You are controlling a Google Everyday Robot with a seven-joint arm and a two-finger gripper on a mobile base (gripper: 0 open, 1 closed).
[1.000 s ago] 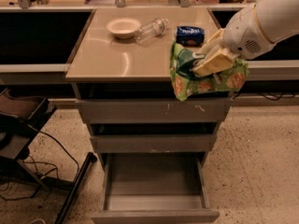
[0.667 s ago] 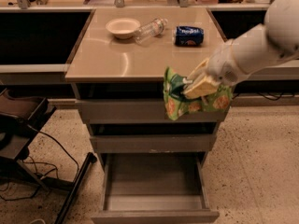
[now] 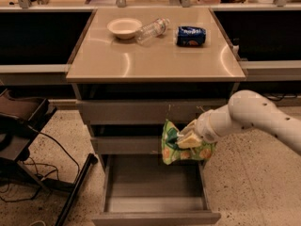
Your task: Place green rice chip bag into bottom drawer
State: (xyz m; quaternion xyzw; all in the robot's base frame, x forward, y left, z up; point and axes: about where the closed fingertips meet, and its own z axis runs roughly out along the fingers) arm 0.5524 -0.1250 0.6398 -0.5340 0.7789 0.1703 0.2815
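Observation:
The green rice chip bag [image 3: 181, 149] hangs crumpled in front of the middle drawer, just above the back right part of the open bottom drawer [image 3: 155, 199]. My gripper [image 3: 188, 138] is shut on the bag's upper right side, and the white arm reaches in from the right. The bottom drawer is pulled out and its grey tray holds nothing. The bag hides part of the middle drawer front.
On the tan countertop [image 3: 117, 60] sit a white bowl [image 3: 124, 27], a clear plastic bottle [image 3: 151, 30] lying on its side and a blue can [image 3: 191, 36]. A dark chair base and cables [image 3: 33, 140] stand at the left on the speckled floor.
The arm has lowered the bag from countertop height down in front of the drawers, to just above the open bottom drawer. The items on the counter have not moved.

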